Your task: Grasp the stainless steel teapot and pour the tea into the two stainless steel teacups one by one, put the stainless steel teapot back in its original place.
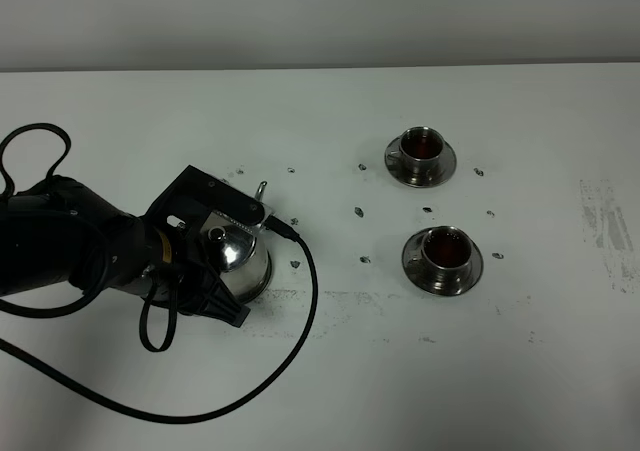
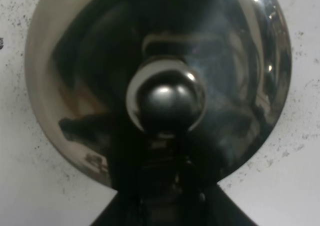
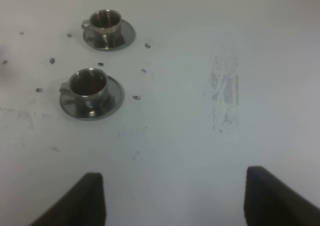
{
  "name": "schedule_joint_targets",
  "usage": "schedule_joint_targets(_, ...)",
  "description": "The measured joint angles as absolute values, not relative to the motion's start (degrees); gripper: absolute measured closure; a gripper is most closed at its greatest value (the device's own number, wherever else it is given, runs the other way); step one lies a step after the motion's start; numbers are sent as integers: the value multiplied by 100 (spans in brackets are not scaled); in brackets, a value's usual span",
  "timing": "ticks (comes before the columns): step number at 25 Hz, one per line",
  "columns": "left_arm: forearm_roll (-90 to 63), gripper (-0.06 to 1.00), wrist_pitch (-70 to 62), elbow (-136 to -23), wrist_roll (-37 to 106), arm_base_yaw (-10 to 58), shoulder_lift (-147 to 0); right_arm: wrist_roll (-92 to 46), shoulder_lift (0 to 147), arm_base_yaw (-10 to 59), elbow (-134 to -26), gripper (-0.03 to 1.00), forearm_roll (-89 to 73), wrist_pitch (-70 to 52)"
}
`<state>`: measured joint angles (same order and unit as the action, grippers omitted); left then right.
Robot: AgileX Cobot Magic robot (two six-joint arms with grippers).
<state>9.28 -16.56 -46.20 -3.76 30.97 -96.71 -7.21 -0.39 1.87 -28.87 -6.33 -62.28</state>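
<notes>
Your left gripper (image 1: 222, 271) sat clamped at the near side of the stainless steel teapot (image 1: 238, 254), its jaws nearly closed. The handle itself was hidden under the wrist in the high view, so what they gripped is a judgement: most likely the pot's loop handle. The left wrist camera looked straight down on the domed lid and its round knob (image 2: 165, 101), with the dark gripper body rising into the picture just beside the lid's rim, so the pot lay directly ahead of your hand and touching it.

The teapot stood upright on the white table (image 1: 330, 371), left of centre in the high view. A thin rim of steel showed at its base, the pot's own bottom rim, though the arm covered most of it. The spout could not be made out with certainty.

Both stainless steel teacups stood well apart from the pot, off to its right on their own saucers: the far cup (image 1: 420, 147) and the near cup (image 1: 446, 249), each showing dark reddish liquid inside. You therefore appeared to be late in the task, with the pot down or nearly down.

Your right gripper (image 3: 172, 198) hung spread and empty above bare table, farther from the pot than the left. Any release would have fallen to the left arm, drawing back along the line away from the lid.
</notes>
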Motion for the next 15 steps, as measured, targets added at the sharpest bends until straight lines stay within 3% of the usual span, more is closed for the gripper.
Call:
schedule_joint_targets(4, 903, 70, -1590, -4620, -376, 3097, -9671, -721, -39, 187, -2887, 37, -633, -6228)
schedule_joint_targets(10, 850, 53, -1522, -4620, -376, 3097, -9671, -727, -39, 187, -2887, 37, -633, -6228)
schedule_joint_targets(15, 668, 49, -1522, -4620, -376, 3097, -9671, -727, -39, 187, -2887, 37, -633, -6228)
